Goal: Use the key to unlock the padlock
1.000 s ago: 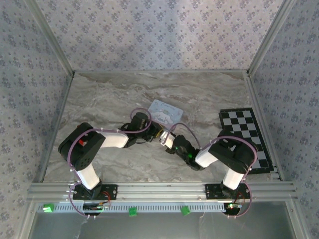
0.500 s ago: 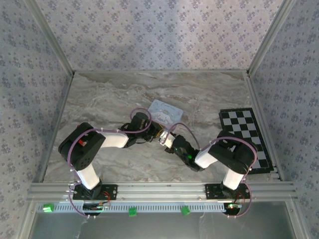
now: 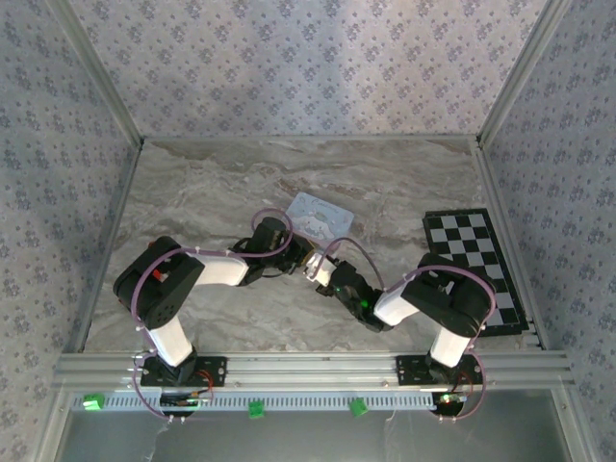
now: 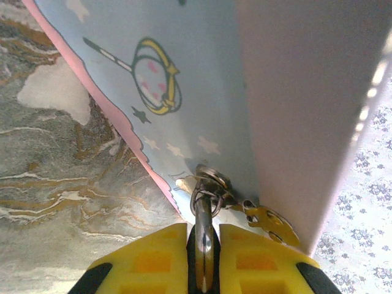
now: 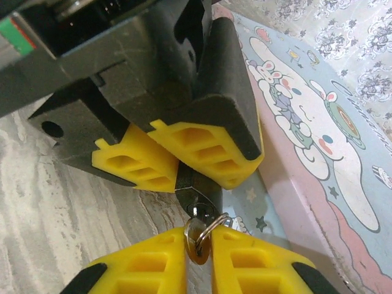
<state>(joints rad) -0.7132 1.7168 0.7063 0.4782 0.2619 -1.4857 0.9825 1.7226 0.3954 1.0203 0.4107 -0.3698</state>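
Padlock (image 5: 187, 182) clamped between the closed yellow pads of the left gripper (image 5: 191, 176), just beside the near corner of the pale blue tin (image 5: 306, 135). From the right wrist, a small dark body poking out of those pads and pointed straight at the right gripper (image 5: 198, 240). There, between pads still closing on both faces: the round head of the key (image 5: 196, 237), with a thin key ring (image 5: 215, 222) looped through it. From above, both sets of fingertips nose to nose around the middle of the marble table (image 3: 192, 212), with the tin close behind. Neither arm nearer, each already on its own piece.

Decisive relation: key's long axis seemingly in line with the padlock's, running fingertip to fingertip, blade end toward the lock. Cannot tell whether fully seated — keyway hidden behind the ring and the pad edges.

Probably next, a twist about that shared axis by the right wrist, with the left as a fixed vice. Any tilt between the two axes apt to bind the blade or drag the small body round in its pads. From the left wrist, also a second, brass-coloured key (image 4: 269, 222) hanging off the ring against the tin — liable to snag during the turn.
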